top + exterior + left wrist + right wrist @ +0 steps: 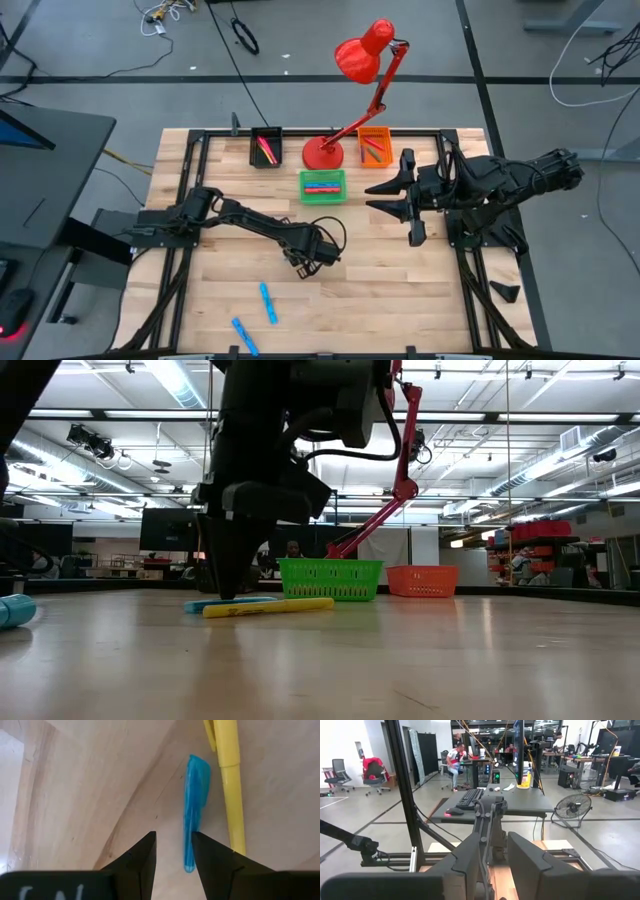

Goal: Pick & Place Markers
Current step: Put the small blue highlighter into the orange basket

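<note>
The left gripper (172,851) points down at the table, fingers a little apart and holding nothing. A blue marker (194,810) lies just beside its tips, with a yellow marker (231,785) next to that. The green bin (323,186) nearby holds markers.

We find no readable text anywhere. Only partial white characters show on the dark housing (50,887) at the left wrist view's edge, cut off, so we can't make them out.
</note>
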`<act>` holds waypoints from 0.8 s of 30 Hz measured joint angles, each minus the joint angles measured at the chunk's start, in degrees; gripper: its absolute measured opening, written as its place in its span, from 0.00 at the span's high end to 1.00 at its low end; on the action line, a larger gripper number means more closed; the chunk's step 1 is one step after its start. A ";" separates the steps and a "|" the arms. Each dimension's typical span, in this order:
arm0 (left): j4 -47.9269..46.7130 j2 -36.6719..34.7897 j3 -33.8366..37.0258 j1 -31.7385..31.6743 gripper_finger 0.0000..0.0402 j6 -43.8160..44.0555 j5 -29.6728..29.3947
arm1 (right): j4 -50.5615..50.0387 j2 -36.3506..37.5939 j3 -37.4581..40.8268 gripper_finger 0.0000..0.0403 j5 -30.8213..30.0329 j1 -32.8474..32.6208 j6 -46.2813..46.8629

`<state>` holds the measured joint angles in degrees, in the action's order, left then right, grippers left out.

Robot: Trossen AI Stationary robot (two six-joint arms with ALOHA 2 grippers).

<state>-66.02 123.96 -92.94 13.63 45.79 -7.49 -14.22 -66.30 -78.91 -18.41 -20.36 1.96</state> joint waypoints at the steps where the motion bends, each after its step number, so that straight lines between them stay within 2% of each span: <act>1: -0.18 0.00 -0.26 0.03 0.66 -0.01 0.14 | 0.00 0.00 0.00 0.74 0.00 0.00 0.00; 13: -2.00 -0.59 -1.25 1.37 0.66 3.01 1.33 | -0.02 0.00 0.00 0.74 -0.04 0.00 0.54; 24: 1.66 -0.63 -1.25 2.14 0.66 6.48 1.69 | -0.04 -0.02 0.00 0.74 -0.07 0.00 0.55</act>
<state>-64.36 123.33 -94.19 15.77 52.27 -5.80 -14.26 -66.32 -78.91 -18.48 -20.36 2.50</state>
